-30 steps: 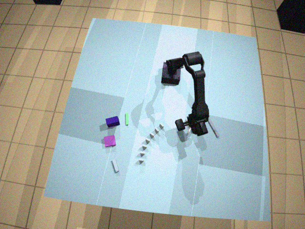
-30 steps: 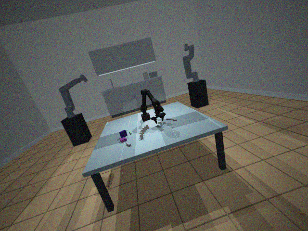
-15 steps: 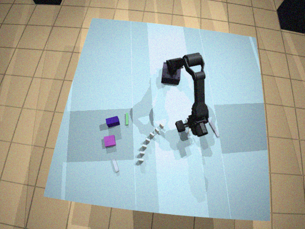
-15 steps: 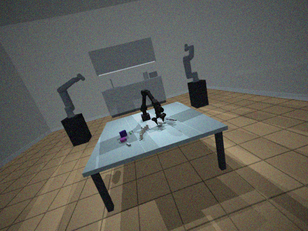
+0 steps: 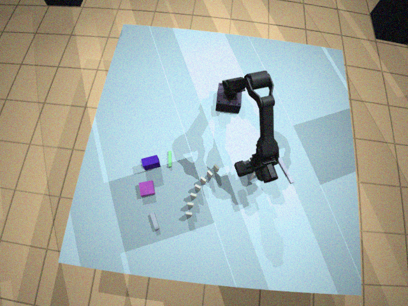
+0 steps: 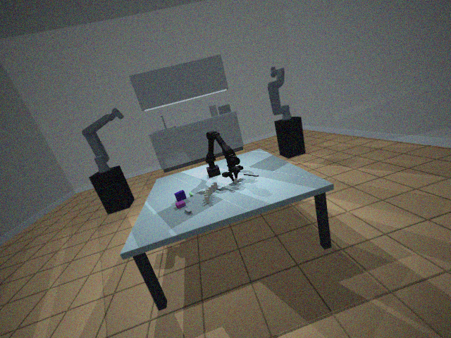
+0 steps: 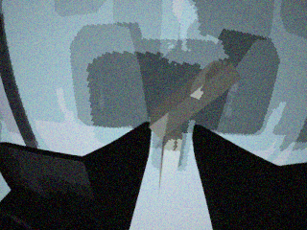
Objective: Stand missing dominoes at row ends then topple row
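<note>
Several cream dominoes stand in a curved row (image 5: 197,187) (image 6: 210,191) on the pale blue table, left of the arm. My gripper (image 7: 172,129) (image 6: 235,179) is low over the table to the right of the row. Its fingers are partly open, with a narrow gap between them. A loose domino (image 7: 211,93) lies diagonally at the fingertips in the wrist view, its near end by the left fingertip. A second beige piece (image 7: 173,144) shows between the fingers, with space on both sides. Neither is plainly gripped. In the top view the arm hides most of these loose pieces.
A purple-blue block (image 5: 150,162), a magenta block (image 5: 146,188), a green stick (image 5: 169,159) and a grey bar (image 5: 153,220) lie left of the row. A long thin grey bar (image 5: 285,170) lies just right of the gripper. The arm's base (image 5: 227,104) stands behind.
</note>
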`<state>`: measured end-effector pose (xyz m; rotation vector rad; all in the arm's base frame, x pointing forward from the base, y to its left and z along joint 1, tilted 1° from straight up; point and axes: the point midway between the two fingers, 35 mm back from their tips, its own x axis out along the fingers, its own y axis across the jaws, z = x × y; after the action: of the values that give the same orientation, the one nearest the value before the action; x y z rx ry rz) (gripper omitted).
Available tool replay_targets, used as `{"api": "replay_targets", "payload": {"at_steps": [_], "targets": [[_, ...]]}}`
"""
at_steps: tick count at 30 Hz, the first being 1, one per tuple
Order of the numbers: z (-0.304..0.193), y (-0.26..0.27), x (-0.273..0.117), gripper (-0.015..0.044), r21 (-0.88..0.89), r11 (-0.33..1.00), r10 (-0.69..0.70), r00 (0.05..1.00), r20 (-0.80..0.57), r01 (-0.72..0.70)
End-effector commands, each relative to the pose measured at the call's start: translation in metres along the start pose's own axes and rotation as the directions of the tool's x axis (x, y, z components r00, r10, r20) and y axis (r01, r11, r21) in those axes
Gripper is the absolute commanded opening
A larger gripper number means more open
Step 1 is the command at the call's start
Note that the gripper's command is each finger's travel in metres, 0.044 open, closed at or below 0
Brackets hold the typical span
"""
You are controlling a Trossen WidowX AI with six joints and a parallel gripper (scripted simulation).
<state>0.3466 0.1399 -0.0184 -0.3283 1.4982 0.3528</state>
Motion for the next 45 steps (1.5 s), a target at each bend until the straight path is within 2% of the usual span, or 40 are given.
{"api": "replay_targets", "payload": {"at_steps": [1,2,10,23,29,34,39,45], "targets": [[0.000,0.001,0.001,0.0046,0.003,1.000,0.004,1.000,0.001,-0.004],[0.000,0.001,0.001,0.0027,0.003,1.000,0.004,1.000,0.001,-0.004],[0.003,-0.010,-0.003,0.0027,0.023,1.000,0.006,1.000,0.020,-0.007],[0.005,-0.004,-0.147,0.0027,0.017,1.000,0.006,1.000,0.015,-0.006],[0.003,-0.001,-0.155,0.0027,0.012,1.000,0.004,1.000,0.002,-0.004],[-0.031,0.048,-0.157,0.0027,0.269,0.963,0.009,1.000,-0.001,-0.008],[-0.077,0.091,-0.155,0.0027,0.536,0.844,0.013,1.000,-0.006,-0.008],[-0.084,0.096,-0.155,0.0027,0.568,0.823,0.014,1.000,-0.006,-0.008]]}}
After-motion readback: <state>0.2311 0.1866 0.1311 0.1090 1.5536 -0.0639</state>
